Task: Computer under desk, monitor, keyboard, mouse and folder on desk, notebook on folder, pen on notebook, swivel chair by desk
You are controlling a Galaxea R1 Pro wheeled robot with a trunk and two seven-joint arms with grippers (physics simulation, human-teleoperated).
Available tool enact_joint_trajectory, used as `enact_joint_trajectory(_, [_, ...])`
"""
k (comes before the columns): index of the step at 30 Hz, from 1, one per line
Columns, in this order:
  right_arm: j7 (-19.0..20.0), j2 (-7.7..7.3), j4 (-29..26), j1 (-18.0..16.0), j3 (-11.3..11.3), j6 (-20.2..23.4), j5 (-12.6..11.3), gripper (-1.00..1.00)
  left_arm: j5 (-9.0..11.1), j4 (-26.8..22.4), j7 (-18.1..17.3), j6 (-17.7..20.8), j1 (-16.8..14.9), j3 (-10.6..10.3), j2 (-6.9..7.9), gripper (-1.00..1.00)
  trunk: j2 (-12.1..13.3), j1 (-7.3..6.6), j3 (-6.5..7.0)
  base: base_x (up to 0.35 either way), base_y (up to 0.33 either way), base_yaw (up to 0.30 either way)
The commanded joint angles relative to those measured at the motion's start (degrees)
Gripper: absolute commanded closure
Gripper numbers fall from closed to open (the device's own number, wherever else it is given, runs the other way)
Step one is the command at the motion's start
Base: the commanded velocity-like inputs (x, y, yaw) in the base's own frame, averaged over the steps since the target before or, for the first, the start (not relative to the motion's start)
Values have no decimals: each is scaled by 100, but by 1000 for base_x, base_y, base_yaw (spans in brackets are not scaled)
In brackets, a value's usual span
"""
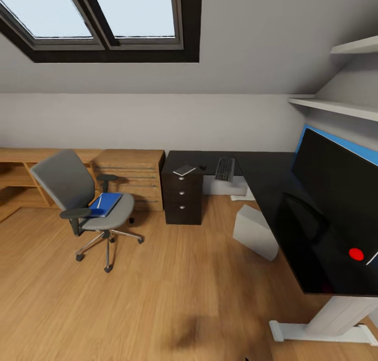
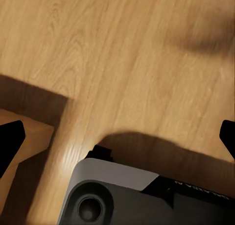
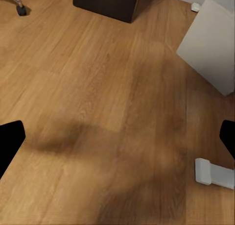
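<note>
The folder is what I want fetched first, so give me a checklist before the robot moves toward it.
1. Folder lying on the swivel chair seat: ok.
2. Floor path to the chair free: ok.
3. Left gripper open, holding nothing: ok.
4. Right gripper open, holding nothing: ok.
5. Desk has bare top beside the keyboard: ok.
6. Pen's whereabouts: cannot tell.
</note>
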Motion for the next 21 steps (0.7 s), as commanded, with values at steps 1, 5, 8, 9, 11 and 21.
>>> enact_joint_trajectory(1, [-57, -5, 13, -5, 19, -59, 35, -100, 60, 1, 44, -30, -4, -47, 6, -100, -4, 2, -7, 191, 0, 11])
enact_joint_trajectory(5, [-57, -54, 22, -6, 17, -148, 28, -100, 60, 1, 44, -30, -4, -47, 10, -100, -4, 2, -8, 258, 0, 6])
enact_joint_trajectory(8, [-57, -76, 19, -6, 17, -179, 26, -100, 60, 1, 44, -30, -4, -47, 13, -100, -4, 2, -8, 315, 0, 1])
enact_joint_trajectory(9, [-57, -77, 18, -6, 16, -183, 26, -100, 60, 1, 44, -30, -4, -47, 13, -100, -4, 2, -8, 322, 0, 1])
enact_joint_trajectory(11, [-57, -79, 20, -6, 20, -188, 26, -100, 60, 1, 44, -30, -4, -47, 13, -100, -4, 2, -8, 325, 0, 0])
enact_joint_trajectory(21, [-48, -88, 24, -6, 31, -200, 63, -100, 60, 1, 44, -30, -4, -47, 14, -100, -4, 2, -8, 329, 59, 0])
